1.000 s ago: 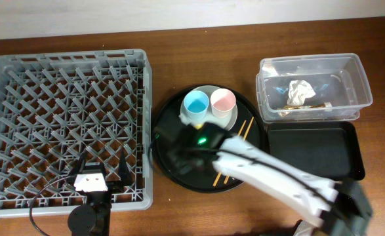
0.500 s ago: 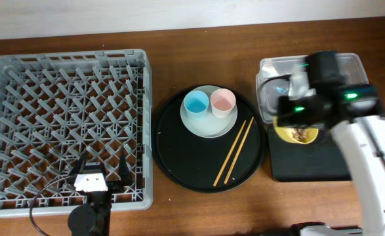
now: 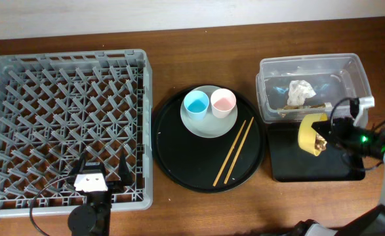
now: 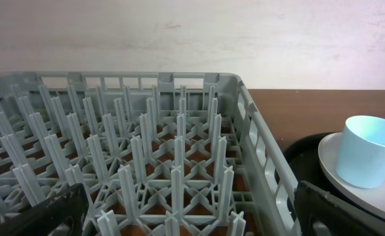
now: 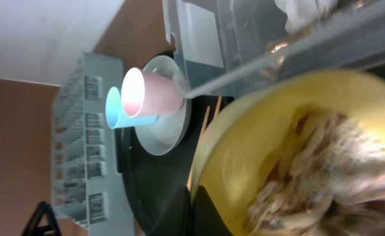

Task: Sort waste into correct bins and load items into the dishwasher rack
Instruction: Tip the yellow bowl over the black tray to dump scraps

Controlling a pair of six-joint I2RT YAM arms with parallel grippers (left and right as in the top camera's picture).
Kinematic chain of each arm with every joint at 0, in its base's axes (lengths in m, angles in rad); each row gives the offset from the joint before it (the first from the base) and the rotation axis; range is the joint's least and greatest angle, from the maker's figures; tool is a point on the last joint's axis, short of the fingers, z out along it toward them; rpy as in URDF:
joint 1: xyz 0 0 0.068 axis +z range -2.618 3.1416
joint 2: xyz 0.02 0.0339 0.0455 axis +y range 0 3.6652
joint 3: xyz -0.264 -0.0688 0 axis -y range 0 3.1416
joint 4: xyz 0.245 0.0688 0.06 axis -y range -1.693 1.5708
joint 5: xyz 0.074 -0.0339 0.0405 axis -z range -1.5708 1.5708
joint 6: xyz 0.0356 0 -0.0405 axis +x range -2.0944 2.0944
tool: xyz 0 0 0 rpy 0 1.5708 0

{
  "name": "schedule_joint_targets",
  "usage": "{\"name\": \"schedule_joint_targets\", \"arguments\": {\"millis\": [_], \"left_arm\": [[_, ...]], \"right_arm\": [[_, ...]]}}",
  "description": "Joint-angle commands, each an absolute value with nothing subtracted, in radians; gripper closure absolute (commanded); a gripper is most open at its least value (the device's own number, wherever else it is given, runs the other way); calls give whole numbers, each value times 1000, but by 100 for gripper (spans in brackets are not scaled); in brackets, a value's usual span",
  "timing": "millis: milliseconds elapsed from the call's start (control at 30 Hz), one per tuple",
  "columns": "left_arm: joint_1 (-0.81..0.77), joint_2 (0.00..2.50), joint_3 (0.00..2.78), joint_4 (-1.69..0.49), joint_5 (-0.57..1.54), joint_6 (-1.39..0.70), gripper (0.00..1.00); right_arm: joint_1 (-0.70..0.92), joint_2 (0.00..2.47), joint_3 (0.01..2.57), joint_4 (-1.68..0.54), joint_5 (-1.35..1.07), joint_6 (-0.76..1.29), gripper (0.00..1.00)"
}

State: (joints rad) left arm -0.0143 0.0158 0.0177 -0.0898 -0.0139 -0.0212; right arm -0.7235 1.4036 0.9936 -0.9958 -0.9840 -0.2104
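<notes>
One yellow bowl point(image 3: 307, 131) held tipped over the black tray point(image 3: 290, 167).
Overhead: shows right jaws clamped on the bowl's rim, bowl on edge just beside the clear tub point(image 3: 359, 72) with its white tissue point(image 3: 300, 92); shows left jaws spread wide at the near edge of the dishwasher rack point(image 3: 67, 118). Left wrist: looks over rack pegs toward the light-blue cup point(image 4: 372, 151) on the plate point(image 4: 330, 167). Right wrist: fills with the bowl, tan scraps point(image 5: 323, 177) inside.
</notes>
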Motion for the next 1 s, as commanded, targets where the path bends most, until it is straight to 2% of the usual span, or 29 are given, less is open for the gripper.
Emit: {"name": "schedule_joint_targets", "arguments": {"millis": [0,67,200,433,667,967], "left_arm": [[-19,12,14,-91,-3,-6,1],[-19,12,14,-91,-3,-6,1],[-19,12,14,-91,-3,-6,1],[-19,12,14,-91,-3,-6,1],[-19,12,14,-91,-3,-6,1],[-19,12,14,-91,-3,-6,1]], "right_arm": [[-783,1433,850,-848,-1284,-239,96],[-806,1467,782,-753,-1418,-239,96],[-848,1522,738,-706,-1551,-239,96],[-970,1551,738,-714,-1552,-210,96],[-1097,1551,739,-714,-1552,10,96],[-1133,1551,740,-667,-1552,145,96]]}}
